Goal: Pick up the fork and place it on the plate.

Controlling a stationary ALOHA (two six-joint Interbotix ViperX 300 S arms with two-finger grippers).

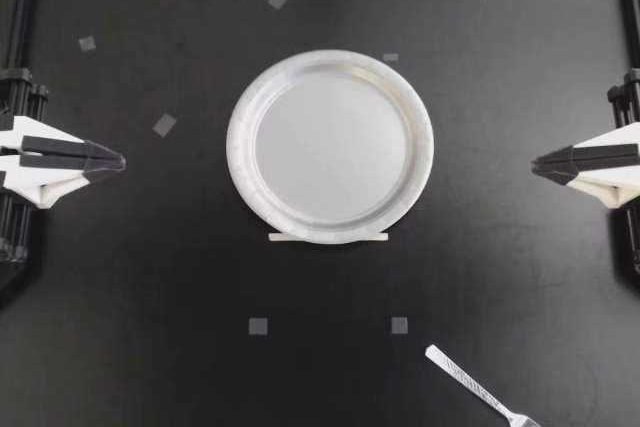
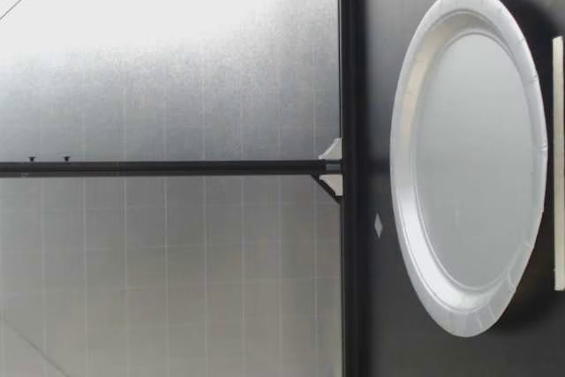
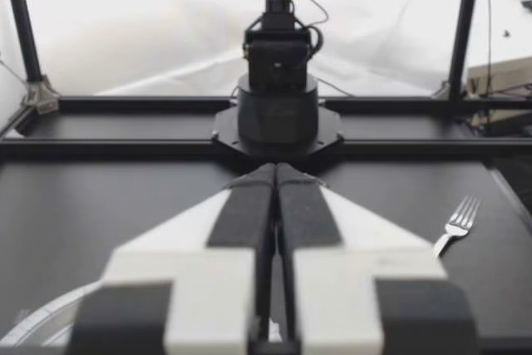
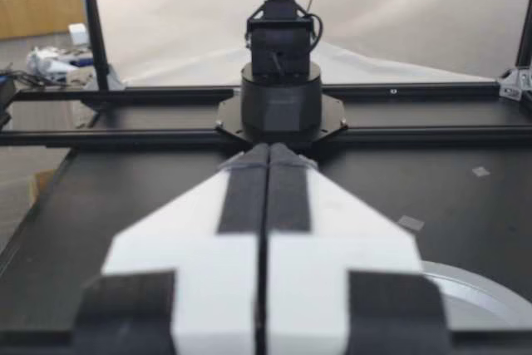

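Fork (image 1: 478,387) lies flat on the table (image 1: 150,267), touched by neither gripper. My left gripper (image 1: 120,160) has its 2 fingers pressed together, and so does my right gripper (image 1: 536,165); both wrist views confirm this. The left gripper hangs at 9 o'clock from the plate (image 1: 330,147) and the right at 3 o'clock, each well apart from it and pointing toward it. A white strip (image 1: 328,237) lies against the rim at 6 o'clock. The fork is at 5 o'clock from the plate, well apart, with its handle toward 10 o'clock.
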